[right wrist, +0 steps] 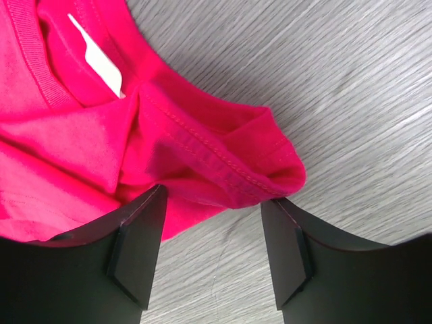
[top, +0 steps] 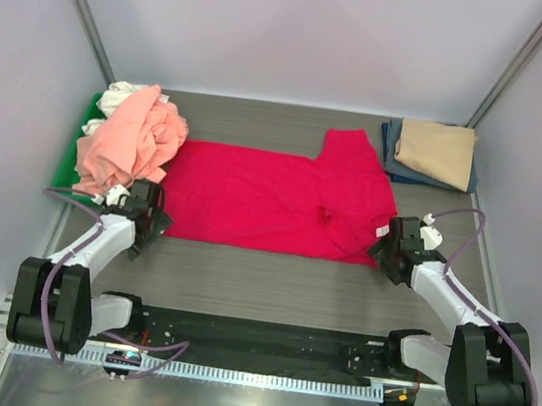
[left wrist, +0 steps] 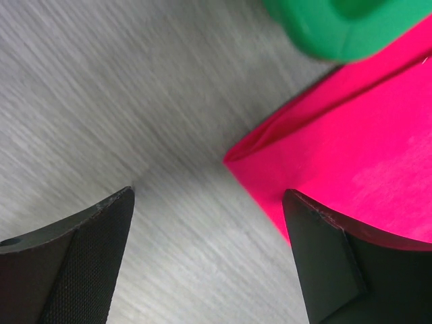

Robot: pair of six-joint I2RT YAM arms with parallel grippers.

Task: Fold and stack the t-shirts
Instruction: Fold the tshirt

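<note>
Jaws first: the left jaws stand wide apart and empty, low over the table [top: 270,279]. The near left corner of the crimson t-shirt [top: 261,202] lies between them, close to one finger [left wrist: 351,270]; I cannot tell whether it touches. The right jaws are parted too, with bare table showing in the gap. A rumpled fold of the shirt's shoulder seam sits right at their tips, and I cannot make out whether the pads press it.

My left wrist view is soft with blur, and a green shape [left wrist: 337,27] is cut off by its upper edge. From above, the green tray [top: 67,169] is mostly buried under a salmon-pink heap [top: 132,148], with a scrap of white cloth [top: 119,96] peeking out at the far end. At far right a folded tan shirt [top: 438,151] covers a navy one [top: 390,144], leaving only edge strips showing.

The crimson shirt lies flat across the table, its collar and white label [right wrist: 98,57] at the right end and one sleeve pointing away from me. Its left end meets the salmon heap. I see a bare strip between its near hem and the arm bases, and another bare band behind it. Side walls sit close beside both arms.
</note>
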